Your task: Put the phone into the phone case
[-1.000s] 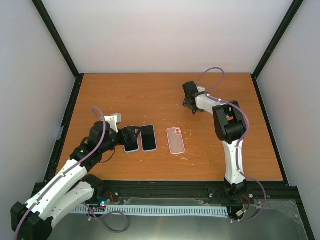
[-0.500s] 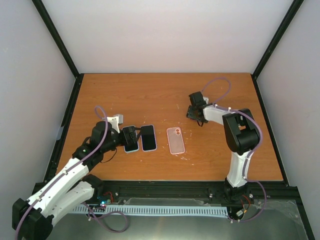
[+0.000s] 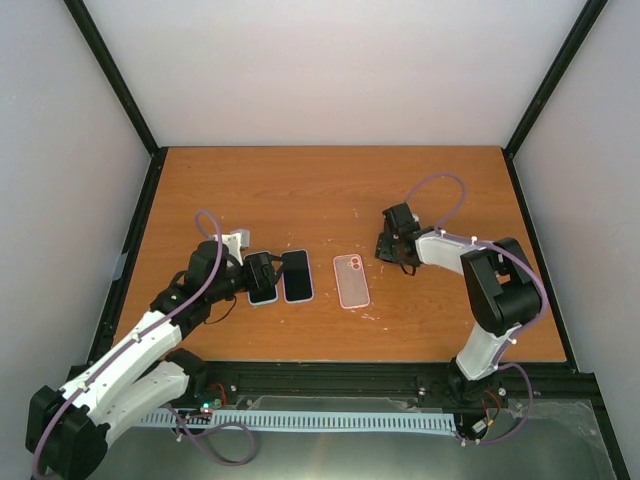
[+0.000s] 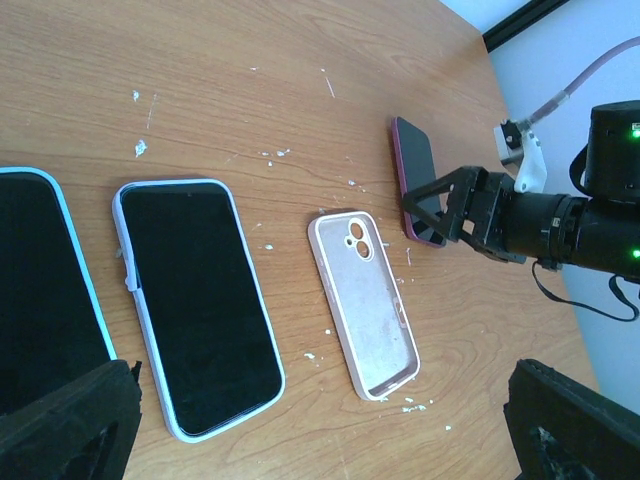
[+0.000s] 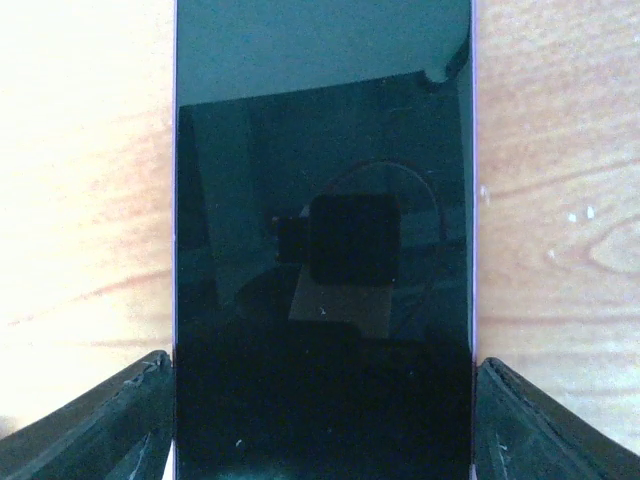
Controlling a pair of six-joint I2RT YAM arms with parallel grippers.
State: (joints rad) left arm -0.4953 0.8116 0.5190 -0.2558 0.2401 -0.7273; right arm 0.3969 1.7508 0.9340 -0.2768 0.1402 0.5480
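Observation:
The empty pink phone case point(image 3: 351, 280) lies open side up on the wooden table; the left wrist view shows it too point(image 4: 365, 300). To its right, my right gripper point(image 3: 392, 245) is shut across the width of the phone point(image 5: 322, 250), a dark screen with a purple-pink rim. Both fingers point(image 5: 110, 420) press on the phone's long edges. From the left wrist view, the phone point(image 4: 415, 170) is tilted just beyond the case, held by the right gripper point(image 4: 470, 210). My left gripper point(image 4: 320, 430) is open, holding nothing, over the table left of the case.
Two cased phones lie screen up, left of the empty case: a pale blue one point(image 4: 195, 300) and a cyan-edged one point(image 4: 40, 290), which my left gripper point(image 3: 262, 275) partly covers from above. White crumbs dot the wood near the case. Black frame rails edge the table point(image 3: 300, 190).
My right gripper has carried the phone from the back of the table toward the near side, ending close to the case's right. The left arm has hardly shifted.

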